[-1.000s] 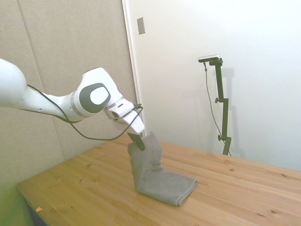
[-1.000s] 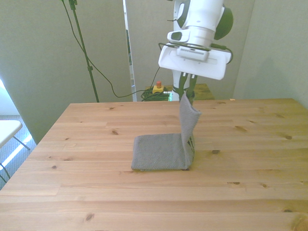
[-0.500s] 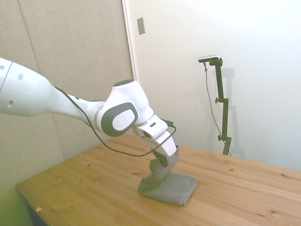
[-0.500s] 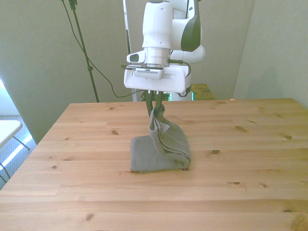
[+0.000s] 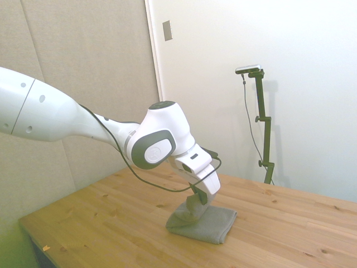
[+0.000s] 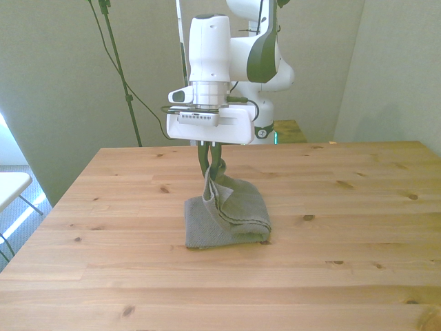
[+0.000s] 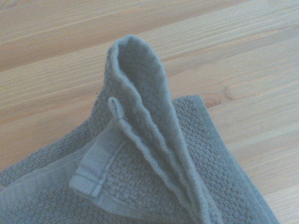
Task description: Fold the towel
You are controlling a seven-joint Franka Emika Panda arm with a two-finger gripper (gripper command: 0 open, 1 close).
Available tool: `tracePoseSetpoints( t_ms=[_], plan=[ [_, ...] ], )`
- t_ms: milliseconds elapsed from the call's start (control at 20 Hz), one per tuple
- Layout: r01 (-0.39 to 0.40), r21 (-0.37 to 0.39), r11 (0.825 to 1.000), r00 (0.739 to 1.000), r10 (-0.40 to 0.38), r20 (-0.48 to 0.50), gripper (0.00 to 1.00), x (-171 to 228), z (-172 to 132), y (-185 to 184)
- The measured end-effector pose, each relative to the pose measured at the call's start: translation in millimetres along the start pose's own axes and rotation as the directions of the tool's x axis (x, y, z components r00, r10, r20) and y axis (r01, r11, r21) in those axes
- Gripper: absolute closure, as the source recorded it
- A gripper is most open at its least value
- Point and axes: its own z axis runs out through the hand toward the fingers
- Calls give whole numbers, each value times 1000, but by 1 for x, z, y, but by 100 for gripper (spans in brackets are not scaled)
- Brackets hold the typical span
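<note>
Jaws of the gripper [image 6: 211,167] are being pressed together on a raised edge of the towel [image 6: 227,217]; the remainder is lying folded at the worktop [image 6: 344,227] centre.

**Background items**

Wooden table [image 6: 358,227], pine planks with knots. Red-and-yellow button box [image 6: 225,126] on wooden stand behind table's far edge. Grey wall plate [image 5: 167,30] high on wall in side view. White furniture edge [image 6: 10,189] at front view's left.
</note>
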Motion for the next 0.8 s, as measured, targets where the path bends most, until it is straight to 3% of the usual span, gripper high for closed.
tracePoseSetpoints(
  t_ms=[600,800],
  plan=[
    [-2,0,1000,1000,2,-3,0,2,0,1],
    [-1,1,1000,1000,1,8,0,-1,-15,5]
  ],
)
